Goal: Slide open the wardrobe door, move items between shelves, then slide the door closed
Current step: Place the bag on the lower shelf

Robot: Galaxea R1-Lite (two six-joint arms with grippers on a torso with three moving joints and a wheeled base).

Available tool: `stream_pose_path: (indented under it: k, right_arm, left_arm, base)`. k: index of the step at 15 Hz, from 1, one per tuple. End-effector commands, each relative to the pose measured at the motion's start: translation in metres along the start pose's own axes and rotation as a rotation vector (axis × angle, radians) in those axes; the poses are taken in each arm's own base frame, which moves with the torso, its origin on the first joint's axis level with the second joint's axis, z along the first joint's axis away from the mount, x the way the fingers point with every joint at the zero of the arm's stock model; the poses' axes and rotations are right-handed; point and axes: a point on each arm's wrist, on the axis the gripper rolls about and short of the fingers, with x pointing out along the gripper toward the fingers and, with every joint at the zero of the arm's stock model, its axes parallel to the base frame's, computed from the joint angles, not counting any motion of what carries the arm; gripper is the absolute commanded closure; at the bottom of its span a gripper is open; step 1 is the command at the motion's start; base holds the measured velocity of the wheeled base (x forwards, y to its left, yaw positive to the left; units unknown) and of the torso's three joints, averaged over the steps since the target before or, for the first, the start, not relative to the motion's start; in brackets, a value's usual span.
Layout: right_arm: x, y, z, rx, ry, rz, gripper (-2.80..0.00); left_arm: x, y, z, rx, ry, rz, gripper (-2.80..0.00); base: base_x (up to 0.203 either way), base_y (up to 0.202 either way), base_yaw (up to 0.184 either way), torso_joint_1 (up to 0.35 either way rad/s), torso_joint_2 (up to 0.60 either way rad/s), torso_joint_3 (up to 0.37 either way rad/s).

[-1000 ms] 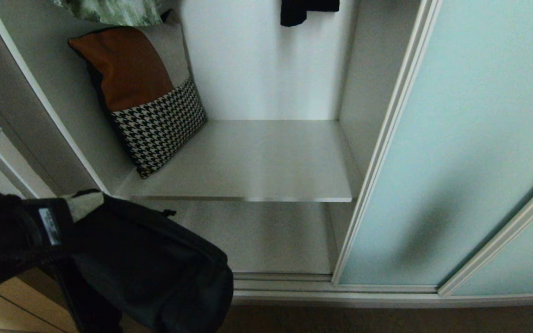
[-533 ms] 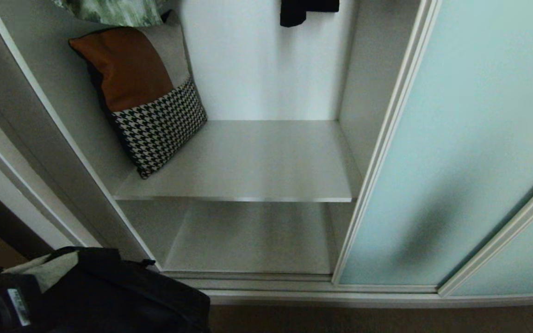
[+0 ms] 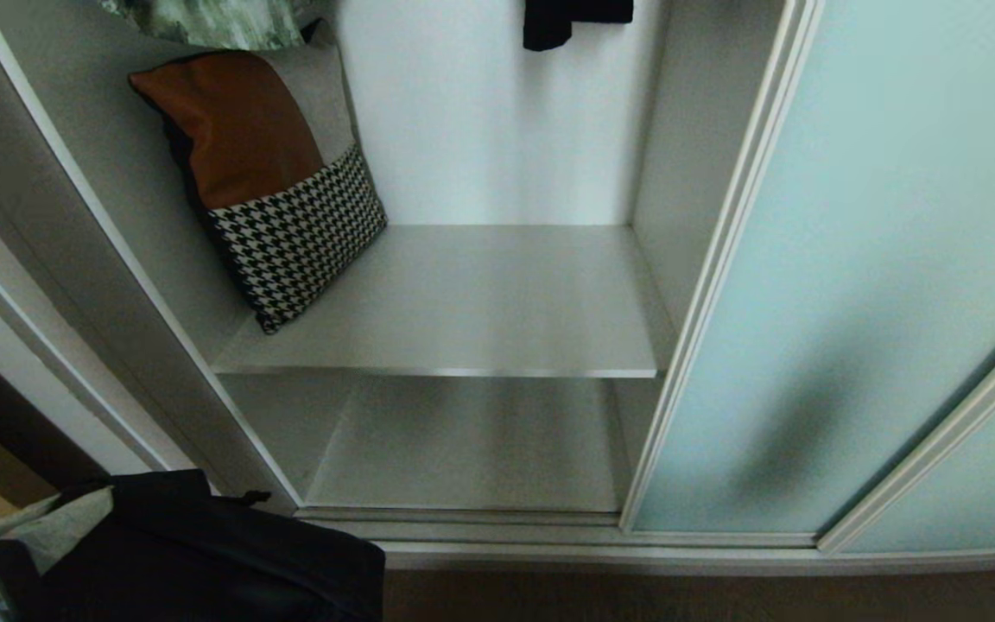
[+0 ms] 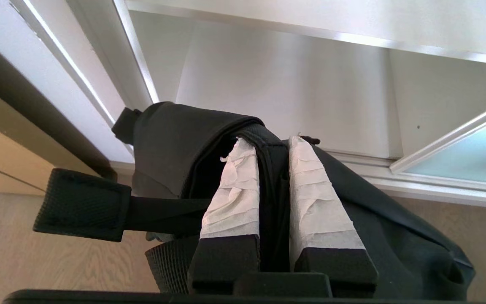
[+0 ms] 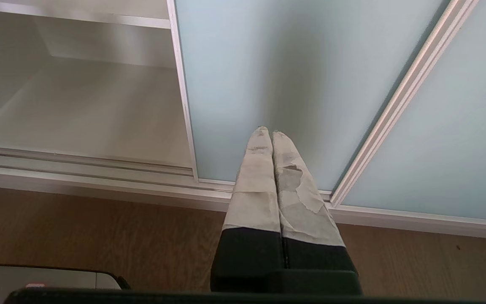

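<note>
The sliding wardrobe door (image 3: pixel 852 259) of frosted aqua glass stands slid to the right, leaving the white compartment open. Both shelves are in view, the upper (image 3: pixel 480 302) and the lower (image 3: pixel 472 449). The black fabric bundle with straps (image 3: pixel 204 553) hangs at the lower left, outside the compartment and in front of the bottom track. My left gripper (image 4: pixel 271 141) is shut on a thick fold of this bundle (image 4: pixel 171 139), its taped fingers (image 4: pixel 234 185) pressed on either side. Low in front of the door (image 5: pixel 289 63), my right gripper (image 5: pixel 267 131) is shut and holds nothing.
A brown, grey and houndstooth cushion (image 3: pixel 273 181) leans against the left wall on the upper shelf. A dark garment (image 3: pixel 575 17) and a green patterned cloth (image 3: pixel 204 17) hang above. Wooden floor (image 5: pixel 99 232) runs along the door track (image 5: pixel 78 164).
My left arm has carried the black bundle down and back toward the lower left. It no longer covers the shelf's left edge. The right arm has kept still.
</note>
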Motion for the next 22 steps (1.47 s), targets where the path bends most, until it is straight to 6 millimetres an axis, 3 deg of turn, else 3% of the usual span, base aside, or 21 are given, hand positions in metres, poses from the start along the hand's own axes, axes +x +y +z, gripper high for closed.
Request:
stream_pose_path:
  k: [1, 17, 22]
  right_arm:
    - [-0.0001, 0.0000, 0.0000, -0.001, -0.003, 0.001, 0.00]
    - [-0.0001, 0.0000, 0.0000, -0.001, -0.003, 0.001, 0.00]
    - [-0.0001, 0.0000, 0.0000, -0.001, -0.003, 0.001, 0.00]
  left_arm:
    - [0.0001, 0.0001, 0.0000, -0.002, -0.002, 0.003, 0.00]
    - [-0.0014, 0.0009, -0.0024, -0.005, 0.000, -0.012, 0.00]
    - [-0.0038, 0.0024, -0.0049, -0.006, -0.005, -0.010, 0.00]
  base:
    - [0.000, 0.000, 0.000, 0.000, 0.00, 0.000]
    - [-0.175, 0.000, 0.001, 0.001, 0.00, 0.003]
    - [0.000, 0.000, 0.000, 0.000, 0.00, 0.000]
